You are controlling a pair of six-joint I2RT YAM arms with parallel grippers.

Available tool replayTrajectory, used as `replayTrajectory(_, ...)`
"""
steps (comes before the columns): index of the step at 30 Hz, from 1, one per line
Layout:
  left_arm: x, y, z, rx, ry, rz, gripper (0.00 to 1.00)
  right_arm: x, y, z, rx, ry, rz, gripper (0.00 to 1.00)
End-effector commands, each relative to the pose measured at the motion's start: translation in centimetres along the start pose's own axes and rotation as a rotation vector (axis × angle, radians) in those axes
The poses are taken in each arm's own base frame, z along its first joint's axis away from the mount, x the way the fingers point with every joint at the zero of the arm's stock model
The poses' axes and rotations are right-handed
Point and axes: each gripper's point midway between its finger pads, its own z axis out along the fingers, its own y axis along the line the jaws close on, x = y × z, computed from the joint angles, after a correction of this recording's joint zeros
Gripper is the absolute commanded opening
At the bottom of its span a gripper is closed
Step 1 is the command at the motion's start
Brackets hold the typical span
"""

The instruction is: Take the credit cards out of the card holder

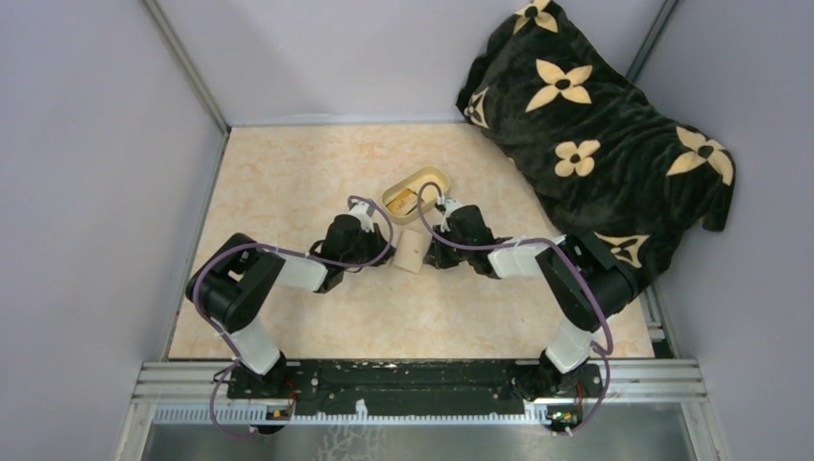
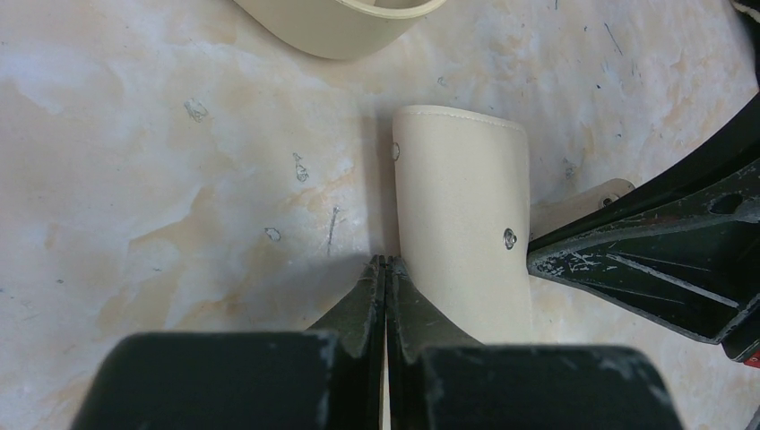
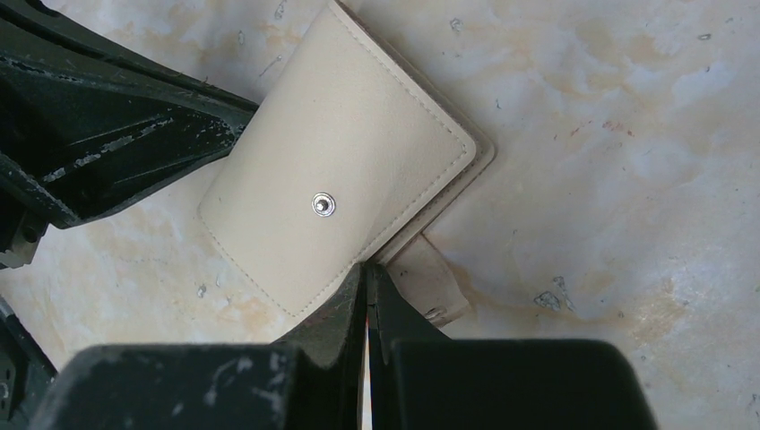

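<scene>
The card holder (image 1: pixel 411 252) lies closed on the table, tan outer side up, between my two grippers. Its closing tab (image 3: pixel 428 282) is unsnapped and lies flat beside it. My left gripper (image 2: pixel 385 262) is shut at the card holder's (image 2: pixel 462 215) left edge, with a thin pale sliver between its jaws. My right gripper (image 3: pixel 367 267) is shut at the edge of the card holder's (image 3: pixel 341 179) top flap, next to the tab. The right gripper's fingers (image 2: pixel 645 260) show in the left wrist view. Credit cards show in the oval dish.
An oval cream-yellow dish (image 1: pixel 416 194) stands just beyond the card holder; its near wall (image 2: pixel 341 27) shows in the left wrist view. A black blanket with cream flowers (image 1: pixel 595 134) fills the back right corner. Grey walls enclose the table.
</scene>
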Motion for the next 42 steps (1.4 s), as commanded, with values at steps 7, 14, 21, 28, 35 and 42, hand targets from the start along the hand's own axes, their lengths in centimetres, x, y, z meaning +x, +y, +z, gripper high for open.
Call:
replayTrajectory(7,3.6,0.2,-0.1,0.004,0.114,0.019,0.0,-3.7,4.0,-0.9,-0.295,-0.11,0.151,0.0)
replayTrajectory(14,4.4,-1.0,-0.2,0.024,0.129,0.033,0.0,-4.4,4.7,-0.6,-0.339,-0.112,0.149,0.0)
replayTrajectory(21,5.7,-2.0,0.1,0.047,0.158,0.044,0.0,-5.5,5.2,-0.7,-0.355,-0.132,0.129,0.0)
replayTrajectory(28,7.0,-2.9,0.0,0.057,0.183,0.053,0.0,-7.2,5.9,-0.7,-0.372,-0.159,0.109,0.0)
replayTrajectory(35,7.4,-3.2,-0.1,0.058,0.185,0.056,0.0,-7.3,5.9,-0.2,-0.376,-0.152,0.104,0.0)
replayTrajectory(42,7.8,-3.1,-0.6,0.044,0.191,0.067,0.0,-6.9,5.6,0.4,-0.377,-0.145,0.111,0.0)
